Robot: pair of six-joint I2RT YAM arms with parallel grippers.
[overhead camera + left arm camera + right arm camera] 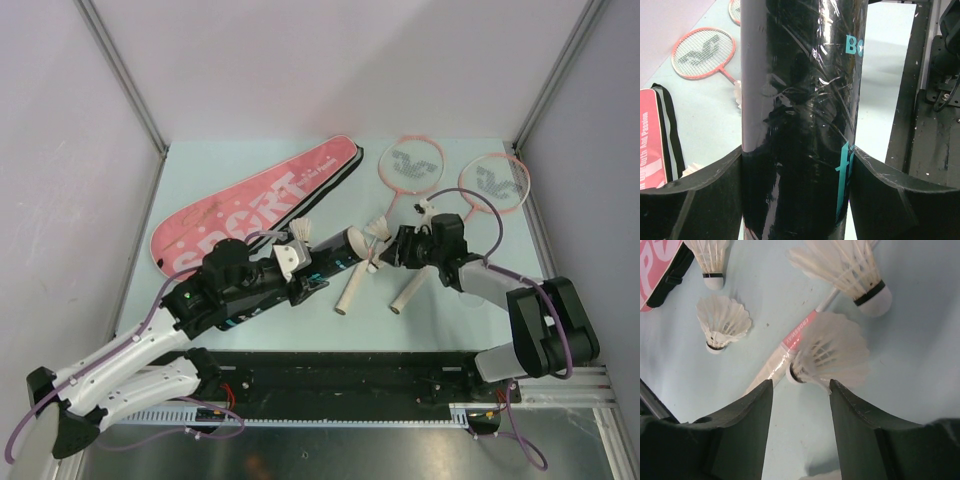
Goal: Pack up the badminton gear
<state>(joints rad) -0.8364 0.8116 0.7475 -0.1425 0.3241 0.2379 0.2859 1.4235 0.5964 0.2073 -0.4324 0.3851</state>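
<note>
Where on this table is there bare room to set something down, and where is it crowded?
Free: the far left corner behind the bag; the near strip between the racket handles and the rail. Crowded: the middle, with tube, shuttlecocks, left claw and right claw.

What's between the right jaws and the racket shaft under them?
A white shuttlecock, lying on the racket shaft just off the tips of the right gripper, whose jaws stand open. The right wrist view shows it.
</note>
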